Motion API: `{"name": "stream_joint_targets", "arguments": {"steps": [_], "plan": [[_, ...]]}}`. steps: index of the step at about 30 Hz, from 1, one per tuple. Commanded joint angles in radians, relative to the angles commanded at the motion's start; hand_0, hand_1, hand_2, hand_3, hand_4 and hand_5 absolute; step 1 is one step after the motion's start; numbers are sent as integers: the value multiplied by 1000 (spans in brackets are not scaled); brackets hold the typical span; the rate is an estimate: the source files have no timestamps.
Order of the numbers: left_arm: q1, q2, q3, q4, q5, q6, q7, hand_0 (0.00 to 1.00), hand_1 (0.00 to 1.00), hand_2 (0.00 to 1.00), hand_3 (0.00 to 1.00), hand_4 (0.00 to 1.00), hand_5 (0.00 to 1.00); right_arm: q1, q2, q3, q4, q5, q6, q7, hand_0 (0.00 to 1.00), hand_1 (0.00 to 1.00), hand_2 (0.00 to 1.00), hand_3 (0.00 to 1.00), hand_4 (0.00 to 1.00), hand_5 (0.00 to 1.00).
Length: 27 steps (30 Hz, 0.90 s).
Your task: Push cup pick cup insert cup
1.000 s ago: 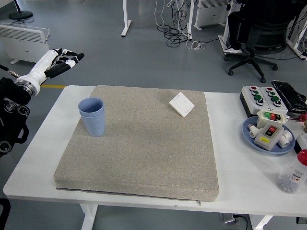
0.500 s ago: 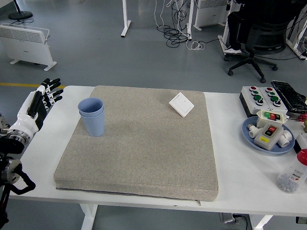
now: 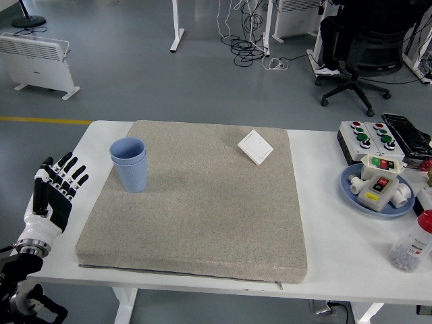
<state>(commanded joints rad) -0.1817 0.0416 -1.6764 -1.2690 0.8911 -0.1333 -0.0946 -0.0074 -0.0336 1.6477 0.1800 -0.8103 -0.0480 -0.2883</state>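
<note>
Two nested blue cups [image 3: 129, 164] upright on the grey mat's [image 3: 202, 202] far-left part. Left of the mat, left hand [image 3: 52, 198], fingers [image 3: 67, 170] spread apart, holding nothing.

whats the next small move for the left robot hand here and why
Probably nothing more than lowering it to rest. The blue cups already stand upright, one nested inside the other, on the grey mat, so the insert looks done. The left robot hand is open and empty, over the table edge left of the mat, well apart from the cups. No second loose cup is visible.
</note>
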Motion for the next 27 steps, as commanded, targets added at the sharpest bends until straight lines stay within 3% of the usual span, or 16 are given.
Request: {"name": "stream_joint_targets", "arguments": {"steps": [12, 19, 22, 27], "plan": [[-8, 2, -26, 15, 30, 8, -4, 837, 853, 923, 858, 570, 998, 2, -4, -4, 0, -2, 4, 5, 718, 659, 730, 623, 227, 420], [-13, -5, -39, 20, 41, 4, 65, 834, 849, 921, 854, 567, 998, 1, -5, -7, 0, -6, 0, 3, 718, 658, 731, 620, 227, 420], [-12, -1, -34, 19, 37, -31, 115, 824, 834, 901, 839, 569, 998, 1, -6, -7, 0, -7, -1, 3, 718, 658, 730, 621, 226, 420], [-10, -6, -41, 21, 30, -47, 134, 828, 835, 891, 826, 573, 998, 1, -6, -7, 0, -11, -4, 2, 719, 657, 729, 619, 225, 424]]}}
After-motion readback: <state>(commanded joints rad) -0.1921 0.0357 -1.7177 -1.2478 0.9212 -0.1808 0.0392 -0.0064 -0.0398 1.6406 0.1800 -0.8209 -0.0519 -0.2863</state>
